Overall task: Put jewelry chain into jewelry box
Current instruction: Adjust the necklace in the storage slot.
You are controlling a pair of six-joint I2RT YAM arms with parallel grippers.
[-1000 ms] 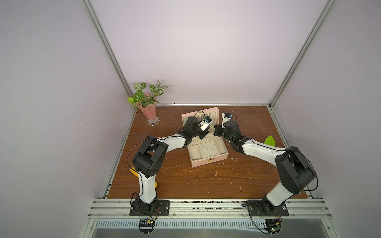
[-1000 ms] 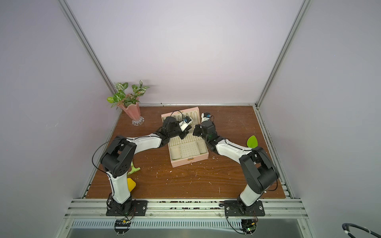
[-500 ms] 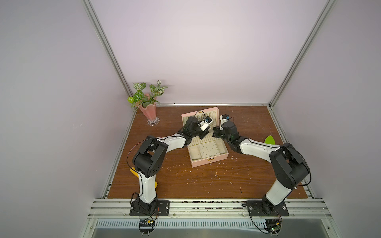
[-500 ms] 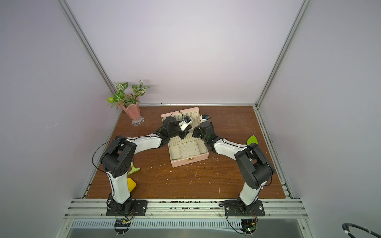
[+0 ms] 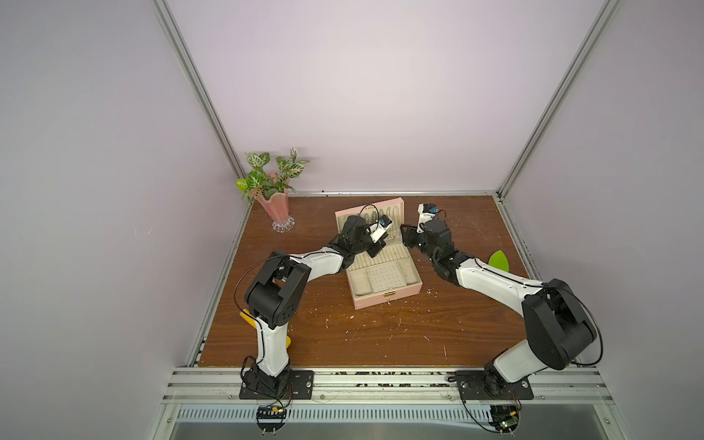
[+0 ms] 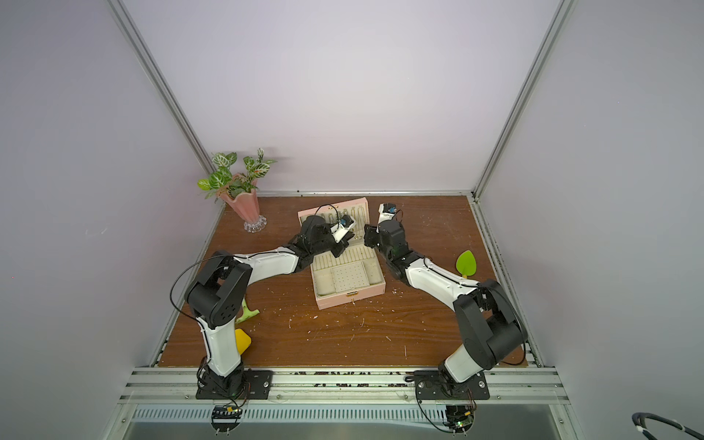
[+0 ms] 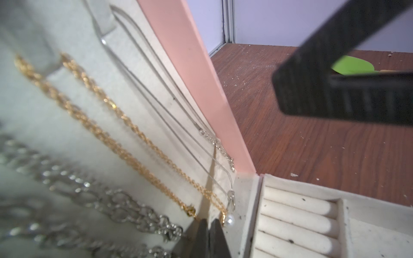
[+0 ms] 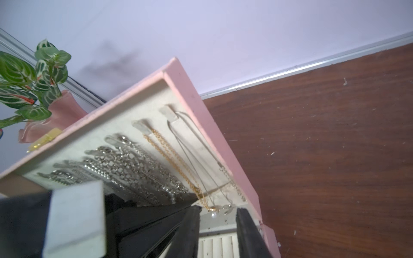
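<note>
The pink jewelry box [image 5: 384, 299] [image 6: 350, 299] stands open mid-table with its lid upright. The thread-thin jewelry chain [image 7: 231, 196] [image 8: 228, 206] hangs from the last hook on the lid's cream lining, beside the pink edge. My left gripper [image 5: 375, 249] [image 6: 339, 249] [image 7: 209, 225] is shut, its tips at the foot of the lid next to the gold chain's clasp, with nothing seen between them. My right gripper [image 5: 405, 234] [image 6: 367, 234] [image 8: 218, 212] is open, its jaws standing either side of the thin chain's lower end, just short of it.
A gold chain [image 7: 100, 131] and chunky silver chains [image 7: 125, 205] hang on the same lid. A pink vase with a plant [image 5: 276, 205] stands at the back left. A green leaf [image 5: 499, 261] lies behind the right arm, and a yellow object [image 6: 242, 341] by the left base.
My right gripper has gone from shut to open at the lid's right edge, and its elbow has shifted slightly. The left arm has not moved.
</note>
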